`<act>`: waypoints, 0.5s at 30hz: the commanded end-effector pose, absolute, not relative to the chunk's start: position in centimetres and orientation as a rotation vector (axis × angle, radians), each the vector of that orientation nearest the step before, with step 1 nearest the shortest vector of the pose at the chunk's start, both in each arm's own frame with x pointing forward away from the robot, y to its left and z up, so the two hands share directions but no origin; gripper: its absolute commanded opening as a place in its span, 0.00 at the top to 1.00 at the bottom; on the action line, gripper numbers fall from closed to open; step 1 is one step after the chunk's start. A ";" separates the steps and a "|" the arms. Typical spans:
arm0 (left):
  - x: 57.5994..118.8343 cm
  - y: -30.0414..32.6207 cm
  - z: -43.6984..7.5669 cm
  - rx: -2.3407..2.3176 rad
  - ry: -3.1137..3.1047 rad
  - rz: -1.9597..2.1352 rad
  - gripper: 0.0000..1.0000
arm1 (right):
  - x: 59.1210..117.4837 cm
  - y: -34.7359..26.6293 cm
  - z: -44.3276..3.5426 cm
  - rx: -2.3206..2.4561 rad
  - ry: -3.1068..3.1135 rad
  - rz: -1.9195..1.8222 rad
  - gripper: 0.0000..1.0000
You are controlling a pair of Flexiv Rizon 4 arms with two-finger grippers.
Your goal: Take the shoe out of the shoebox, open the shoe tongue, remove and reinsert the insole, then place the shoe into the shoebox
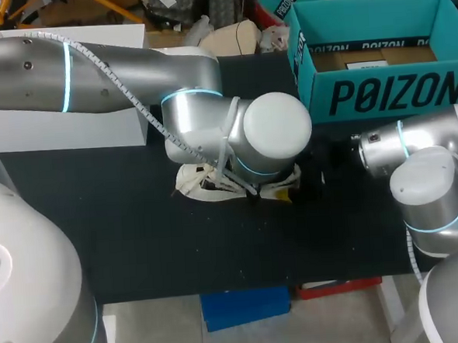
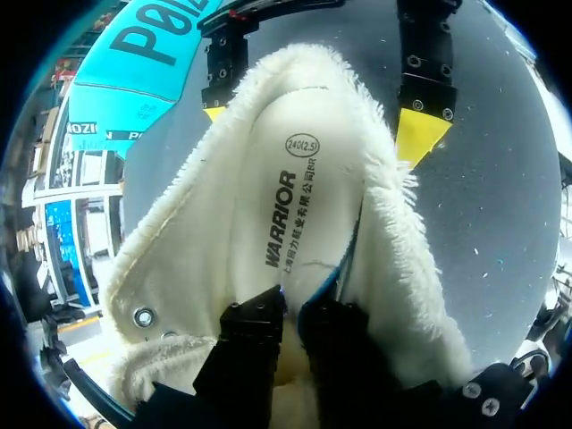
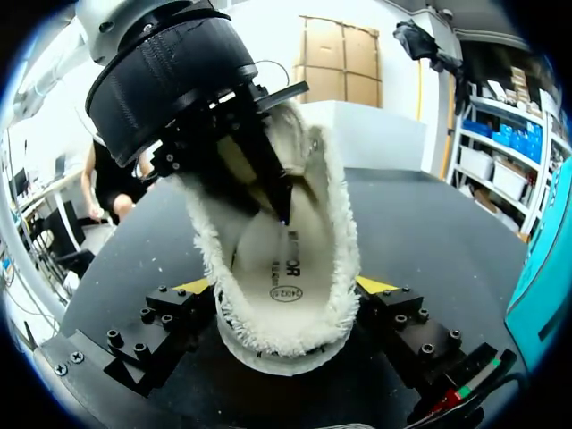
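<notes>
- Head view: the shoe (image 1: 202,182) lies on the dark table (image 1: 140,239), near the middle, mostly hidden under the left arm (image 1: 277,133), whose wrist hangs right over it.
- The right arm (image 1: 422,148) comes in from the side, with the right gripper (image 1: 322,170) at the shoe's end. Its fingers cannot be made out here.
- The teal shoebox (image 1: 380,92) stands open at the far right of the table, apart from the shoe. A white box (image 1: 71,127) sits at the far left.
- Left wrist view: the left gripper (image 2: 290,308) reaches down into the shoe (image 2: 179,259). Its black fingers are nearly together and pinch the near end of the insole (image 2: 299,197); the tips are in plain view.
- One side edge of the insole is lifted and shows a blue underside.
- Ahead, the right gripper (image 2: 317,121) straddles the shoe's far end, one yellow tip on each side. The shoebox (image 2: 152,54) is beyond it.
- Right wrist view: the right gripper (image 3: 284,286) straddles the shoe (image 3: 335,259), open, a finger on each side, and the shoe rests on the table (image 3: 429,214).
- The left gripper (image 3: 277,201) comes from above into the shoe opening, fingers drawn to a point on the insole (image 3: 281,273).
</notes>
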State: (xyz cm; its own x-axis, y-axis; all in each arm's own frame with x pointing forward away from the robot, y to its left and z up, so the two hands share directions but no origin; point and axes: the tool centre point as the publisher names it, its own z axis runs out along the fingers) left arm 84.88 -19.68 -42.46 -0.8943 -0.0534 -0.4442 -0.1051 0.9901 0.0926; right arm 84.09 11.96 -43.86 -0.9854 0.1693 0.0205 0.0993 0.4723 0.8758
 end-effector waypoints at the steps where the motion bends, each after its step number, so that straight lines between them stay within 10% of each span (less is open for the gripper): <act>1: 89.1 -19.6 -50.0 -0.102 2.710 0.169 1.00 | 84.1 12.1 -44.0 0.241 2.638 1.560 1.00; 15: 86.7 -19.3 -44.1 0.011 2.886 0.087 1.00 | 84.1 12.1 -44.0 0.241 2.638 1.560 1.00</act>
